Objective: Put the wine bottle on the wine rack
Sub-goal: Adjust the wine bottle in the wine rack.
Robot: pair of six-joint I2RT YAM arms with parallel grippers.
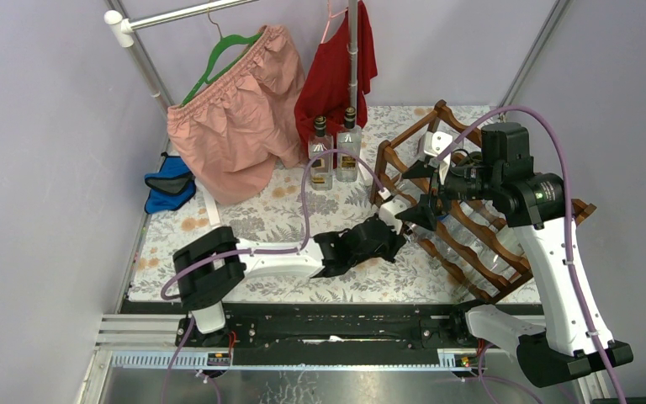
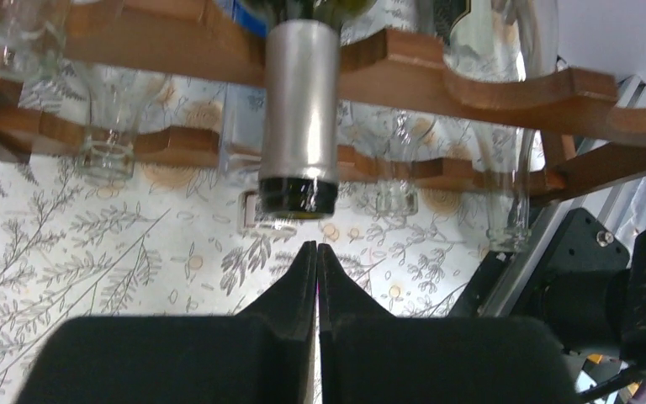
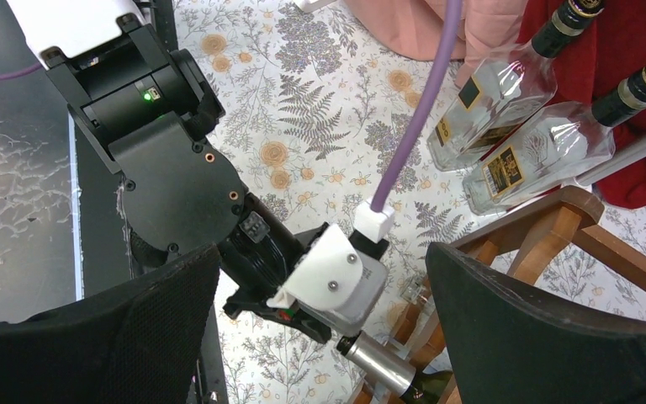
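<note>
Reddish-brown wine rack (image 2: 471,88); wine bottle (image 2: 300,101) neck in silver foil with a black rim; white tablecloth (image 2: 135,252) printed with grey ferns and tan-orange flowers; salmon-pink shorts (image 1: 235,126) on a green hanger (image 1: 219,52); red garment (image 1: 332,80); blue cloth (image 1: 168,187); purple cable (image 3: 425,109); 2 clear bottles (image 3: 488,101), black caps

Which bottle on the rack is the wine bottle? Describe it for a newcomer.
Find the reddish-brown wooden wine rack on the right. Resting on a scalloped rail, just ahead of the shut left gripper, is the wine bottle. Its neck wears silver foil; the neighbouring bottles are clear glass.
</note>
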